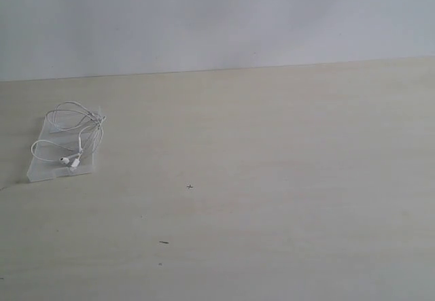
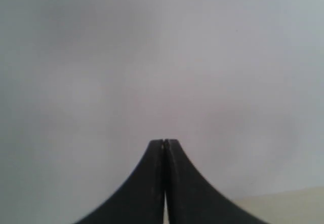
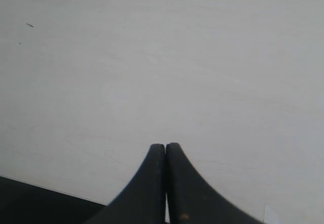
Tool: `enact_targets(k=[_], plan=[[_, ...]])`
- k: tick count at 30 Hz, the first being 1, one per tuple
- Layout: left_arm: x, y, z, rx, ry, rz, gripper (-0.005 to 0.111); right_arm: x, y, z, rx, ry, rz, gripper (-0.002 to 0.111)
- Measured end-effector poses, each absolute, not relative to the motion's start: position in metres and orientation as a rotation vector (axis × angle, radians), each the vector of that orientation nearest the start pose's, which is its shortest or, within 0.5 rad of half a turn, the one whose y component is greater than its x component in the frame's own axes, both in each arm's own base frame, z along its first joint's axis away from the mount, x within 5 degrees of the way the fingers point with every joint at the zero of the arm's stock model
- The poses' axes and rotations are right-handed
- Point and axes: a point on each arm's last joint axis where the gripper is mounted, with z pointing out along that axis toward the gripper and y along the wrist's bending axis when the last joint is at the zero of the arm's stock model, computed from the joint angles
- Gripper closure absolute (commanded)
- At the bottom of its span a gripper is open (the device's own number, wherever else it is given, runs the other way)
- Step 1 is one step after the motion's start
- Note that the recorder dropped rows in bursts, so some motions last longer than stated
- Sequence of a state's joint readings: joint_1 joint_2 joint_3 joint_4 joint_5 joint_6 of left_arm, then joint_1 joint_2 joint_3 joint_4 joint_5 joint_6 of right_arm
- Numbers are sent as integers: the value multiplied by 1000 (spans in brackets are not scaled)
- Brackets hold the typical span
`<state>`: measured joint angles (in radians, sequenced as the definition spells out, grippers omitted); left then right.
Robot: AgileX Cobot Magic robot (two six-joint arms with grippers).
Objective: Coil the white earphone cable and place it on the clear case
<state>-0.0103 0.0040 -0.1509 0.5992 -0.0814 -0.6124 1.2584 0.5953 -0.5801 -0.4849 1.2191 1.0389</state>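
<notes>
Cable [image 1: 81, 132] looks feather-light, limp and springy. It lies in loose loops on the case [image 1: 49, 172] at the far left of the table [image 1: 272, 179], so a pinch where several strands cross near the middle would probably hold best, since a lone strand could slip or uncoil. The bundle runs lengthwise along the case, earbuds at the near end, its long axis leaning away and rightward. Both the left claw [image 2: 165, 142] and right claw [image 3: 165, 145] are pressed together, pinching nothing.

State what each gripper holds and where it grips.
Nothing. Left gripper and right gripper are shut, empty; the white earphone cable lies on the clear case.
</notes>
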Motion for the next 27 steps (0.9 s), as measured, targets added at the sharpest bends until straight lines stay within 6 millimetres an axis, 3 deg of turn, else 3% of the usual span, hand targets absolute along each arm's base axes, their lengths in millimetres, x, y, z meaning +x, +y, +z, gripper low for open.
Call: enact_targets(k=[14, 27], plan=[[56, 2, 214, -28, 1517, -4, 107, 60, 57, 280, -364, 2494, 236, 108], [56, 6, 199, -105, 1648, -3, 107, 60, 57, 280, -364, 2494, 236, 108]])
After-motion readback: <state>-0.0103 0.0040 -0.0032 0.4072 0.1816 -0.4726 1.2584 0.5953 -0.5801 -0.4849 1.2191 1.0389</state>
